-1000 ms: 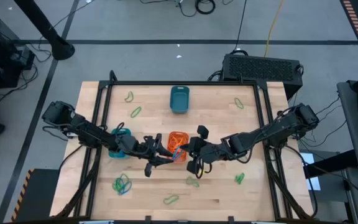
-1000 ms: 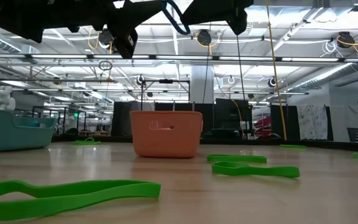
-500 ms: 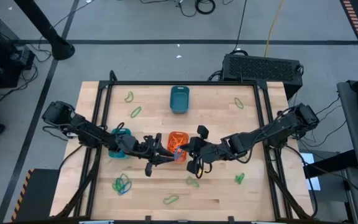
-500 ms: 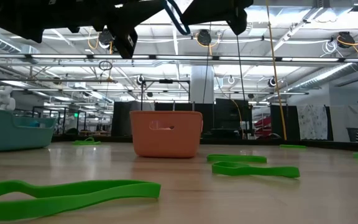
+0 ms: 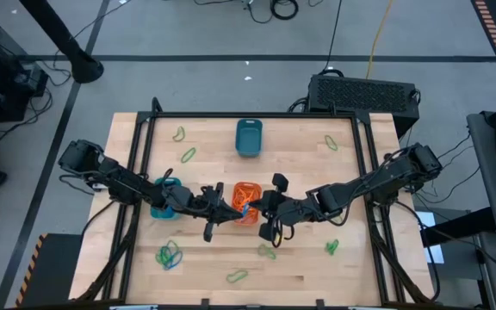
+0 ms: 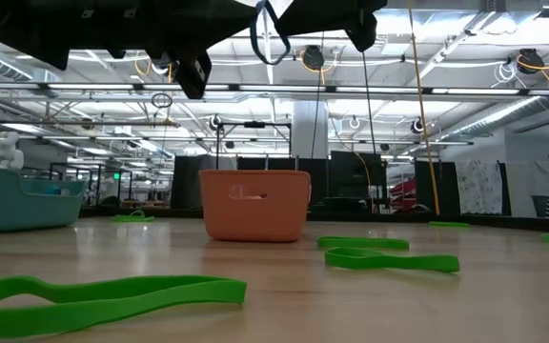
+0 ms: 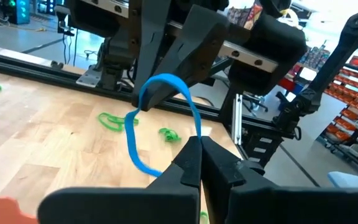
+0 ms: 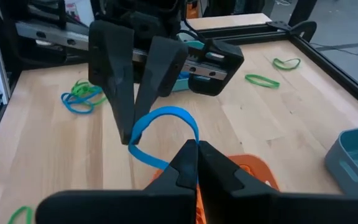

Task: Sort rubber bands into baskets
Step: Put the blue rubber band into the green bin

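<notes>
A blue rubber band [image 7: 166,81] hangs in the air between my two grippers, over the orange basket [image 5: 246,191], and also shows as a loop in the low view [image 6: 270,33]. My left gripper [image 5: 233,207] reaches in from the table's left and is shut on one end of it. My right gripper [image 5: 254,207] reaches in from the right and is shut on the other end. The lighter turquoise basket [image 5: 164,211] stands under my left arm. The dark teal basket [image 5: 249,138] stands at the far middle. Green bands [image 5: 188,155] lie loose on the table. My left gripper pinches one end of the blue band [image 7: 196,130] between its two fingertips, coming roughly level from the table's left. The band is lifted clear and bows slack across to the other gripper's fingers [image 7: 151,93]. My right gripper pinches the opposite end of the band [image 8: 194,138] between its two fingertips, coming roughly level from the table's right. The loop arches slack from there to the left gripper's fingers [image 8: 126,118], clear of the table and basket.
Loose green bands lie at the far left [image 5: 179,133], far right [image 5: 331,142], near right [image 5: 331,247] and near middle [image 5: 237,276]. A tangle of green and blue bands [image 5: 170,254] lies near left. A black box [image 5: 364,93] sits beyond the far edge.
My left gripper has shut on the free end of the blue band above the orange basket. The band, which hung as a slanting strand from my right gripper, now bows as a loop between the two grippers.
</notes>
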